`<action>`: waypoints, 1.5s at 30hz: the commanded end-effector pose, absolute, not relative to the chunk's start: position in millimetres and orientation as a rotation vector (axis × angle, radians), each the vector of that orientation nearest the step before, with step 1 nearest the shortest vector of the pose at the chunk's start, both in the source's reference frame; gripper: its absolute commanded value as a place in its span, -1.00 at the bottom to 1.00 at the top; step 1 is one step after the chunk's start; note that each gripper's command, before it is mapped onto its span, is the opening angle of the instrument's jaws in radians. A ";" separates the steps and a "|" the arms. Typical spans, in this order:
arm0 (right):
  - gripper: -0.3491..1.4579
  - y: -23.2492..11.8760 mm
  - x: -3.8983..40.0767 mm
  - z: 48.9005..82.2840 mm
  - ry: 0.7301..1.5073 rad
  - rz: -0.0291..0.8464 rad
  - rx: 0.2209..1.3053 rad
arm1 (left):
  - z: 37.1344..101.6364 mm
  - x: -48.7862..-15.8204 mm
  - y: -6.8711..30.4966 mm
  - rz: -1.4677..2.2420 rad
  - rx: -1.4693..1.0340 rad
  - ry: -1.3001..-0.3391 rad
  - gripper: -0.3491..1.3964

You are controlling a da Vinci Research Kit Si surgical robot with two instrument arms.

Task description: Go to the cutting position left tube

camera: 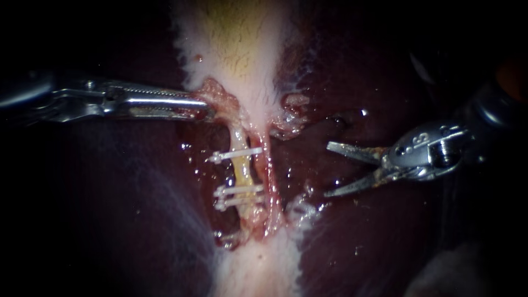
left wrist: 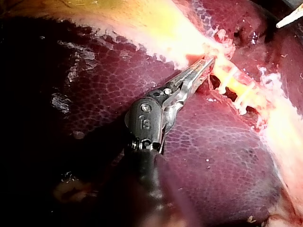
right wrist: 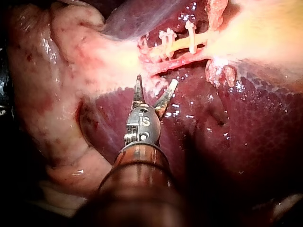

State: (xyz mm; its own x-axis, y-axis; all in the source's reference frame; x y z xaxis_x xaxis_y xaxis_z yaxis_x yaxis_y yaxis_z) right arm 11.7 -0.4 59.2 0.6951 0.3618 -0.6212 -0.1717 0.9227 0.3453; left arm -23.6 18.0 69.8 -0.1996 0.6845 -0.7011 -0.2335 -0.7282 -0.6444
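**Open blades approaching the clipped left tube**

The right instrument [camera: 329,169] ends in two blades that stand wide apart with nothing between them. It lies over the liver [camera: 385,236], well to the right of the tubes. The left instrument [camera: 204,110] has its jaws closed on a fold of tissue [camera: 217,102] at the base of the gallbladder [camera: 242,49], apparently holding it leftward so that the tubes stand exposed.

The left tube [camera: 242,171] is pale yellow. It carries a single clip [camera: 235,155] on its far part and a pair of clips [camera: 239,195] nearer. The bare stretch between them is presumably the cutting site. The reddish right tube [camera: 270,176] runs just beside the left tube, on the side facing the blades. In the right wrist view the left tube [right wrist: 182,44] lies ahead of the right instrument [right wrist: 156,81] and apart from it.

A sound approach would carry the open blades leftward until one sits on each side of the left tube alone. They should meet the bare stretch square to the tube, clear of the clips and of the right tube, while the left instrument's traction is held steady.
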 end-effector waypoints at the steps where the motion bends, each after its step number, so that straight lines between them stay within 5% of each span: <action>1: 0.99 -0.4 11.7 59.3 0.746 0.302 0.271 | 69.2 -23.2 18.2 1.975 -1.464 -0.544 -1.00; 10: 0.99 -0.4 12.0 59.3 0.754 0.292 0.300 | 62.9 -20.0 18.4 1.950 -1.467 -0.560 -1.00; 18: 0.97 -0.9 15.0 60.3 0.788 0.260 0.443 | 62.4 -20.1 17.8 1.951 -1.466 -0.557 -1.00; 32: 0.97 -4.6 22.4 66.9 0.755 0.225 0.535 | 62.5 -20.5 17.5 1.952 -1.466 -0.553 -1.00; 45: 0.97 -3.2 24.6 71.5 0.737 0.220 0.530 | 62.5 -20.8 17.4 1.952 -1.466 -0.552 -1.00</action>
State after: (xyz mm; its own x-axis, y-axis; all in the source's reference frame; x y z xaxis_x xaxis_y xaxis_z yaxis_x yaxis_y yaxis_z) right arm 24.8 -3.0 71.8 0.7251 0.3710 -0.5802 -0.0089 0.8475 0.5308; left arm -20.8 17.4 62.4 -0.1845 0.6979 -0.6920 -0.2320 -0.7152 -0.6593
